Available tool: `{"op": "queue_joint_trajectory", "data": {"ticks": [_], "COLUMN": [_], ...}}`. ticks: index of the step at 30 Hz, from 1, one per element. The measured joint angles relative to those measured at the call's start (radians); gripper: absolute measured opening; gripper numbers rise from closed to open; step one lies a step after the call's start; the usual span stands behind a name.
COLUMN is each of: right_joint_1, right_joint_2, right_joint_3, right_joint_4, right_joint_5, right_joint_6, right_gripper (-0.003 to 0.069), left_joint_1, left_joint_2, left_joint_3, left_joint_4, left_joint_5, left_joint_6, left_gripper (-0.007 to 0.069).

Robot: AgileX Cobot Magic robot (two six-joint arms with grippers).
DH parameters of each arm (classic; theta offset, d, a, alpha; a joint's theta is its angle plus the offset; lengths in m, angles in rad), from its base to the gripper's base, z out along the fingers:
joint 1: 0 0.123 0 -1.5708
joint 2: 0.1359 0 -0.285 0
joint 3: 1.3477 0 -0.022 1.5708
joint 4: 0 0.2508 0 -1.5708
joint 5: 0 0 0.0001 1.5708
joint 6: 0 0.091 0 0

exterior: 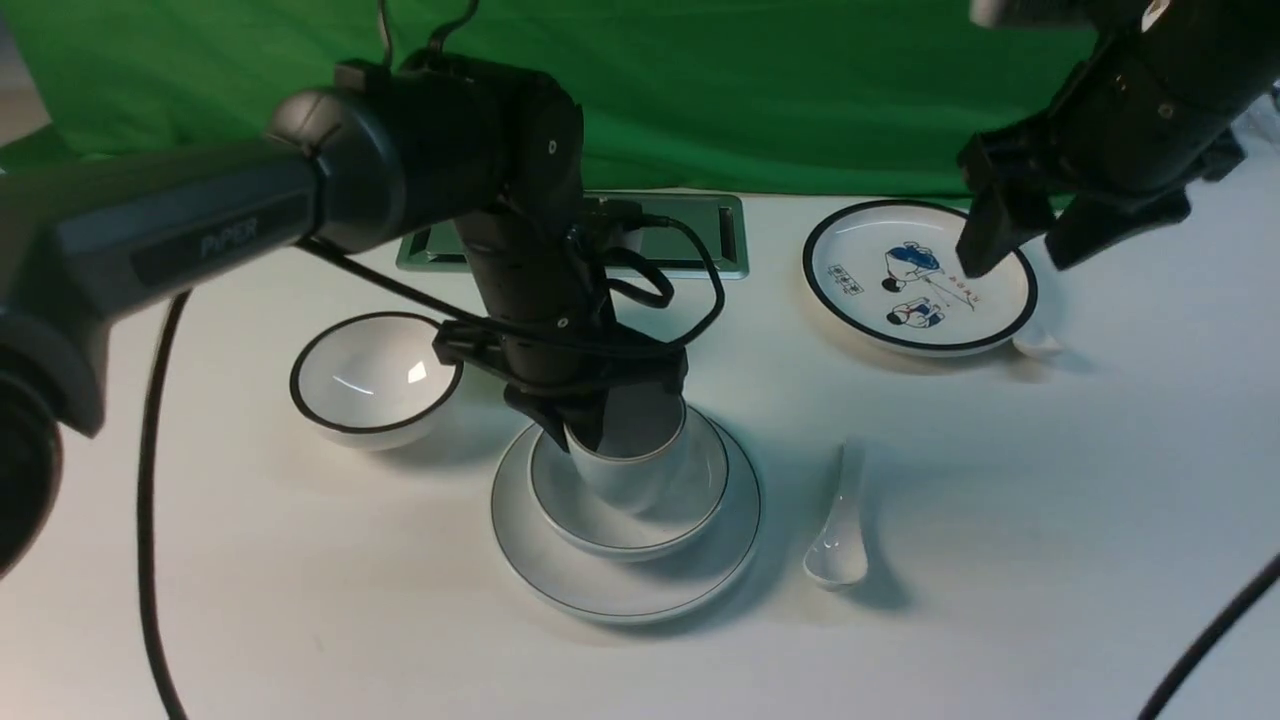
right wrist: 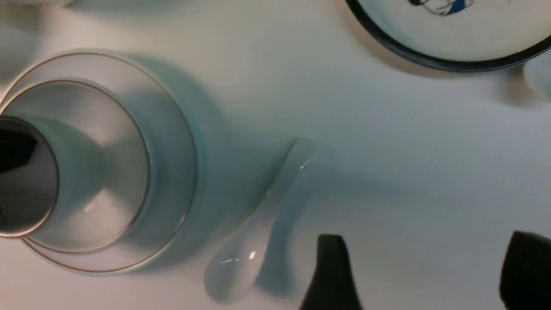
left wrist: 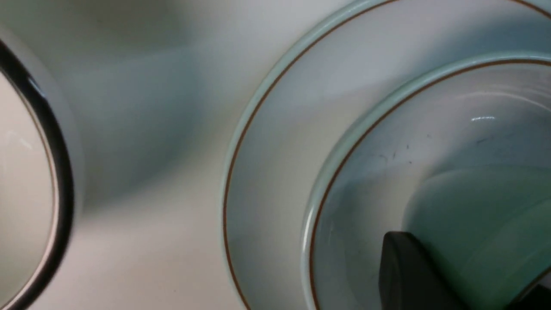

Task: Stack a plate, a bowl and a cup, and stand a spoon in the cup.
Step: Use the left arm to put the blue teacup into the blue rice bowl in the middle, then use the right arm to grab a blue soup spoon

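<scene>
The plain plate (exterior: 620, 592) lies at the table's middle, with the bowl (exterior: 600, 522) on it and the cup (exterior: 632, 478) standing upright in the bowl. My left gripper (exterior: 608, 432) reaches down onto the cup, shut on its wall, one finger outside and one inside. The left wrist view shows the plate (left wrist: 258, 172), the bowl (left wrist: 370, 181), the cup (left wrist: 473, 206) and the outer finger (left wrist: 404, 271). The spoon (exterior: 838, 530) lies on the table right of the stack, scoop nearest me; it also shows in the right wrist view (right wrist: 258, 228). My right gripper (exterior: 1015, 240) is open and empty, high above the bare table in front of the picture plate.
A black-rimmed bowl (exterior: 370, 378) stands left of the stack. A black-rimmed plate with blue figures (exterior: 920, 275) lies at the back right, with a second white spoon (exterior: 1035, 345) at its edge. A metal tray (exterior: 700, 235) lies at the back. Black cables hang from the left arm.
</scene>
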Motion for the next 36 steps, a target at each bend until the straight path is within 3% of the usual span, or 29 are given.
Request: {"op": "queue_joint_trajectory", "data": {"ticks": [6, 10, 15, 18, 23, 24, 26, 29, 30, 31, 36], "right_joint_1": [0.025, 0.057, 0.076, 0.080, 0.097, 0.099, 0.105, 0.110, 0.111, 0.113, 0.121], "right_joint_2": [0.140, 0.233, 0.314, 0.348, 0.400, 0.403, 0.405, 0.408, 0.408, 0.398, 0.258], "right_joint_3": [0.000, 0.000, 0.000, 0.000, -0.001, -0.002, -0.005, -0.006, -0.006, -0.005, 0.001], "right_joint_4": [0.029, 0.049, 0.058, 0.059, 0.054, 0.053, 0.053, 0.052, 0.051, 0.050, 0.035], "right_joint_5": [-0.001, -0.001, -0.001, -0.002, -0.003, -0.003, -0.003, -0.003, -0.003, -0.004, -0.088], "right_joint_6": [0.000, 0.001, 0.016, 0.032, 0.036, 0.036, 0.036, 0.038, 0.037, 0.035, 0.035], "right_gripper": [0.0556, 0.0567, 0.0567, 0.0567, 0.0549, 0.0512, 0.0432, 0.0158, 0.0146, 0.0081, 0.0081], "left_joint_1": [0.000, 0.000, 0.000, 0.000, 0.000, 0.000, 0.000, 0.000, 0.000, 0.000, 0.000], "left_joint_2": [0.000, 0.000, -0.006, -0.032, -0.144, -0.170, -0.218, -0.294, -0.312, -0.354, -0.533], "left_joint_3": [-0.001, -0.024, -0.144, -0.196, -0.210, -0.205, -0.194, -0.174, -0.170, -0.151, -0.035], "left_joint_4": [-0.001, -0.029, -0.016, -0.010, -0.010, -0.009, -0.002, 0.023, 0.027, 0.050, 0.169], "left_joint_5": [0.005, 0.023, 0.110, 0.115, 0.120, 0.123, 0.125, 0.125, 0.125, 0.125, 0.126], "left_joint_6": [0.009, 0.009, 0.013, 0.019, 0.035, 0.046, 0.056, 0.058, 0.058, 0.057, 0.017], "left_gripper": [0.0194, 0.0353, 0.0399, 0.0363, 0.0131, 0.0072, 0.0025, 0.0001, 0.0000, -0.0001, -0.0002]}}
